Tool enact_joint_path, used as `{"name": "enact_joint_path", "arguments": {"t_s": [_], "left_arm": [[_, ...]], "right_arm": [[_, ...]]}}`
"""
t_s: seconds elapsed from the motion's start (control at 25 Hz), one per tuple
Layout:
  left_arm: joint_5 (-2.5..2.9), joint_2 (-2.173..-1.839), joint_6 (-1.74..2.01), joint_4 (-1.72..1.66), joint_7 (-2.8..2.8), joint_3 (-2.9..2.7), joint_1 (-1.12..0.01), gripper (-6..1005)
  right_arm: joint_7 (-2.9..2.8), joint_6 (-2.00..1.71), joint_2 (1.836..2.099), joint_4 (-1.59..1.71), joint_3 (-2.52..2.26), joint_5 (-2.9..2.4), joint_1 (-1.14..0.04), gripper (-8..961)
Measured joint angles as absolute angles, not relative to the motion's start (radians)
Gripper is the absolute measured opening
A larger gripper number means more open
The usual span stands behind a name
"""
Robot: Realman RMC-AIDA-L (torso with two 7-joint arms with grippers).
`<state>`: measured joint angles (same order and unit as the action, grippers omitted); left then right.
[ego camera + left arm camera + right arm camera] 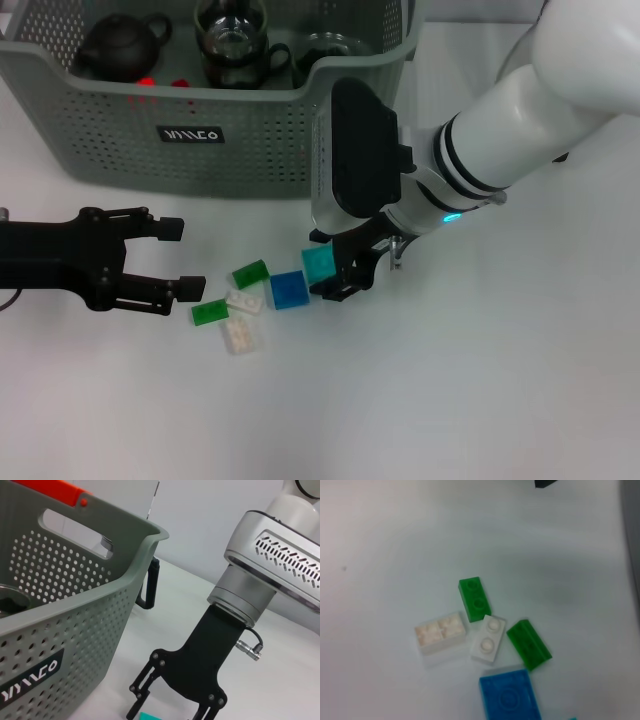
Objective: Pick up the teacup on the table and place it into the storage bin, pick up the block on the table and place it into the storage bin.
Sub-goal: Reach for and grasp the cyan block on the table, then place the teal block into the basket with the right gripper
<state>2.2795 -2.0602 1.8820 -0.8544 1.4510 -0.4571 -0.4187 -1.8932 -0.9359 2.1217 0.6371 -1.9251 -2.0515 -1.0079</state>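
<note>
My right end effector (335, 268) is down at the table (480, 380), at about the centre of the head view, with its black fingers closing on the teal block (319, 263); the block sits tilted between them, and I cannot tell whether it is clear of the table. The blue block (288, 290) lies just beside it at 8 o'clock, touching or nearly touching. Farther out at 9 o'clock from my right end effector lie a dark green block (250, 274), a white two-stud block (244, 301), a bright green block (210, 312) and a white four-stud block (239, 335), in a loose cluster on the table. My left end effector (185, 258) is held above the table at 9 o'clock of the head view, fingers spread wide with nothing between them, its lower fingertip appearing just beside the bright green block. The storage bin (230, 150) stands at 12 o'clock from the blocks, well apart from the teal block. Inside it I see a dark teapot (120, 45), a glass teacup (232, 40) and a second glass vessel (335, 48).
</note>
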Motion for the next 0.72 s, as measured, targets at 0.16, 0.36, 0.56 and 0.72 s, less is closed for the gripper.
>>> {"name": "enact_joint_path", "arguments": {"t_s": [0.16, 0.36, 0.56, 0.72], "left_arm": [[2.280, -2.060, 1.882, -0.854, 1.451, -0.458, -0.419, 896], [2.280, -2.060, 1.882, -0.854, 1.451, -0.459, -0.416, 896], [2.280, -2.060, 1.884, -0.854, 1.451, -0.459, -0.412, 895], [2.279, -2.056, 1.891, -0.857, 1.451, -0.459, -0.407, 894]], "right_arm": [[-1.898, -0.935, 2.120, 0.636, -1.925, -2.051, -1.008, 708], [-1.900, -0.932, 2.120, 0.634, -1.925, -2.051, -1.006, 587], [-1.920, -0.942, 2.114, 0.651, -1.922, -2.052, -1.000, 512], [-1.947, -0.995, 2.102, 0.708, -1.899, -2.066, -0.976, 446]]}}
